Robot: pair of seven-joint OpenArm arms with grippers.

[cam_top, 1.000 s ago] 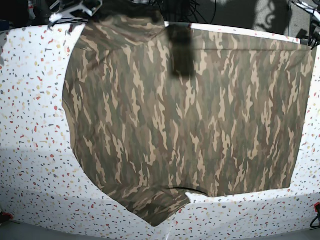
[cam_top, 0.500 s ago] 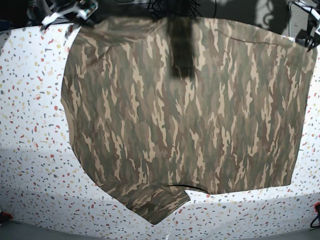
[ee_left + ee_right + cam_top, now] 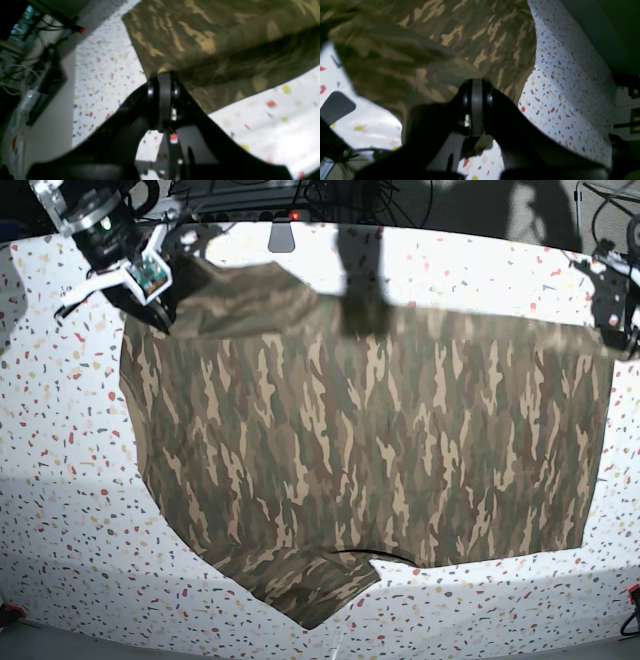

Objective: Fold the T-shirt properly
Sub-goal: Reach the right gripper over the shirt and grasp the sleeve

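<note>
Speckled white terrazzo covers the counter (image 3: 60,480), where the camouflage T-shirt (image 3: 370,450) lies spread wide, one sleeve pointing toward the near edge. At the far edge, the right claw (image 3: 160,305) is pinched tight on a corner of the cloth, its jaws fully together in the wrist view. Likewise, the left claw (image 3: 622,340) is clamped on the opposite corner, lifting the fabric slightly.

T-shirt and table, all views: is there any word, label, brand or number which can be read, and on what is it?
None can be read.
T-shirt: camouflage print only, no label showing.
Table: coloured speckles only.
Small board on the right tool: too small to read.
</note>
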